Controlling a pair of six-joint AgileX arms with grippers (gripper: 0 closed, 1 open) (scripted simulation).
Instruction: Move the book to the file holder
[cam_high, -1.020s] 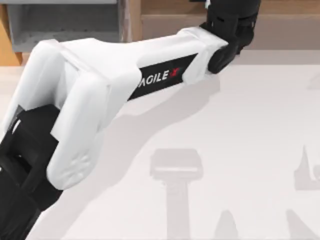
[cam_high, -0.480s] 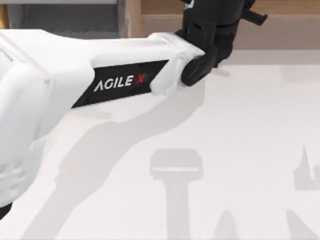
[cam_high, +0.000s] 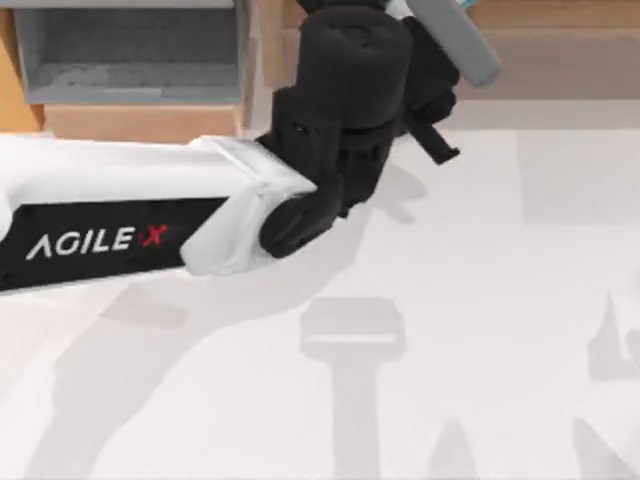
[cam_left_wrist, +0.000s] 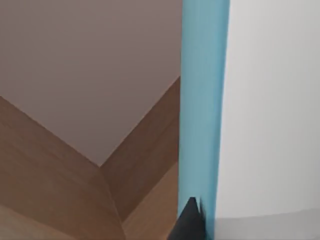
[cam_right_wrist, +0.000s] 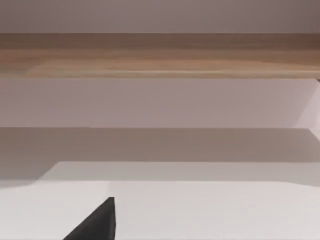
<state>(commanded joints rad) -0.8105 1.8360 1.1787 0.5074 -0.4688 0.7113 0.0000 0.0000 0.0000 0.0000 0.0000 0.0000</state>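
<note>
Left arm (cam_high: 130, 215) stretched across the worktop (cam_high: 480, 300) from the left edge, with its black wrist high over the far side. Left jaws (cam_high: 425, 45) pinching the book (cam_high: 452, 40), one dark fingertip (cam_left_wrist: 190, 222) seen against the teal cover in the left wrist view. Book held up off the worktop, tilted, reaching past the jaws toward the far right; mostly hidden from above, a little teal at the far corner, its end cut off by the top edge of the top view. File holder (cam_high: 130, 60) at the far left corner, well apart from the jaws on their left side, grey inside, tan lip in front. A wood side wall (cam_high: 262, 50) standing between the jaws and the holder. Long brown shelf (cam_high: 560, 50) just behind the jaws, along the far edge. On the white arm, the writing "AGILE X", last letter in red. Right jaws: cannot tell their state, only a dark tip (cam_right_wrist: 97, 222) low in the right wrist view, facing the shelf (cam_right_wrist: 160, 52).
</note>
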